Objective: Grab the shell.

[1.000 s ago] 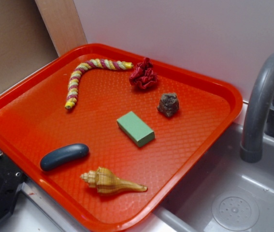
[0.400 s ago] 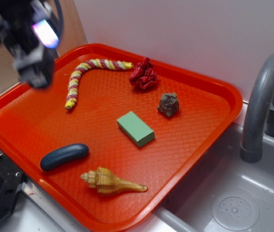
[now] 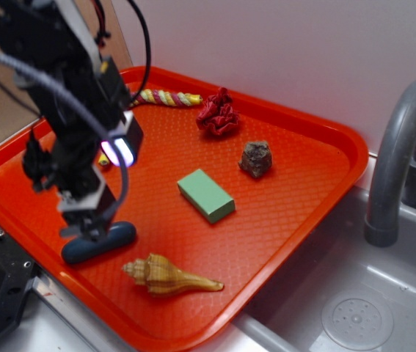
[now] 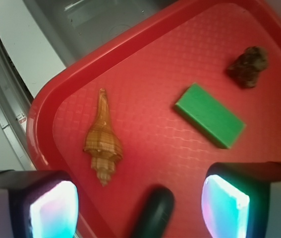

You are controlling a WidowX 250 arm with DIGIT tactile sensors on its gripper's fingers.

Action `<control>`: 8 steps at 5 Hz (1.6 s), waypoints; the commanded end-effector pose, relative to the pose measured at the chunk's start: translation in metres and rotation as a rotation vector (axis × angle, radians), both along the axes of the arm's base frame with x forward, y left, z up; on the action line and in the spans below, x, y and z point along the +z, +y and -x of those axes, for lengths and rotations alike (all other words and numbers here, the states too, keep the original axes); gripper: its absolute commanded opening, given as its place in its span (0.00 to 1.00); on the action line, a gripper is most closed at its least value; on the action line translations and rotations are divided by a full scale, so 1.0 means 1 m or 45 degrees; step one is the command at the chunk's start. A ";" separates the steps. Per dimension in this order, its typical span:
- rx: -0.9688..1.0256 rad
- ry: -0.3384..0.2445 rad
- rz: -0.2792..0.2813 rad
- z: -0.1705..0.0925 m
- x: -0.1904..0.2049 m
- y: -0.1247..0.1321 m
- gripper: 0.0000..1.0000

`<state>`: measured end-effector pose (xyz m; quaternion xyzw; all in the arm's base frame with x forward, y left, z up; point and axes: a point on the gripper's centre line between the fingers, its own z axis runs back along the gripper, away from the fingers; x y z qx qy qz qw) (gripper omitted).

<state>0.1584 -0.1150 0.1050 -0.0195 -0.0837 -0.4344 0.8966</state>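
Observation:
The shell (image 3: 169, 276) is glossy tan-gold with a ridged spire and a thin pointed tail; it lies flat near the front edge of the red tray (image 3: 303, 213), tail toward the right. In the wrist view the shell (image 4: 102, 144) lies ahead of the jaws, a little left of centre. My gripper (image 3: 90, 226) hangs over the dark blue capsule (image 3: 112, 238), to the left of the shell and apart from it. It is open, glowing pads (image 4: 53, 210) set wide, and nothing is held; the capsule (image 4: 152, 213) shows between them.
On the tray also lie a green block (image 3: 205, 195), a dark brown rock (image 3: 256, 159), a crumpled red cloth (image 3: 218, 114) and a striped rope (image 3: 165, 97) partly hidden by the arm. A grey sink with a faucet (image 3: 398, 161) borders the tray's right side.
The arm has swung in from the upper left and come down over the front left of the tray, above the blue capsule. The objects on the tray have not moved.

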 end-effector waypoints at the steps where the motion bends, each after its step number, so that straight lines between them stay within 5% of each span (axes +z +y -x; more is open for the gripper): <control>1: 0.015 0.014 0.079 0.021 -0.034 -0.026 1.00; 3: 0.053 -0.010 0.078 0.025 -0.058 -0.035 1.00; 4: 0.140 -0.091 0.094 0.015 -0.064 -0.039 1.00; 5: 0.199 -0.129 0.115 0.003 -0.069 -0.035 0.00; 7: 0.237 -0.118 0.069 -0.004 -0.062 -0.024 0.00; 8: 0.550 -0.189 -0.088 -0.033 -0.011 0.004 0.00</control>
